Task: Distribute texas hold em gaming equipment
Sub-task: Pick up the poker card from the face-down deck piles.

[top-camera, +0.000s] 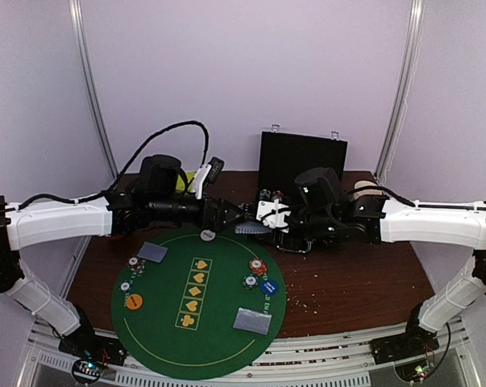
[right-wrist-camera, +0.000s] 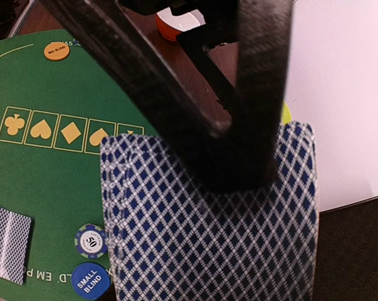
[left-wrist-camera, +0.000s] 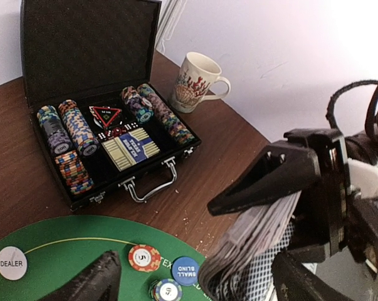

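My right gripper (top-camera: pixel 265 219) is shut on a deck of blue-diamond-backed playing cards (right-wrist-camera: pixel 214 238) held above the far edge of the green mat (top-camera: pixel 146 330). Facing it, my left gripper (top-camera: pixel 234 215) stands open, and the deck's end (left-wrist-camera: pixel 251 241) lies between its fingers without being clamped. On the mat lie two small piles of face-down cards (top-camera: pixel 153 251) (top-camera: pixel 252 320), a white dealer button (left-wrist-camera: pixel 11 263), an orange big blind disc (top-camera: pixel 134 301), a blue small blind disc (left-wrist-camera: pixel 185 271) and poker chips (left-wrist-camera: pixel 144 257) (top-camera: pixel 135 263).
An open black case (left-wrist-camera: pixel 107 138) with rows of chips stands behind the mat on the brown table. A patterned mug (left-wrist-camera: pixel 195 81) sits to the case's right. A lime-green bowl (top-camera: pixel 184 179) shows behind the left arm.
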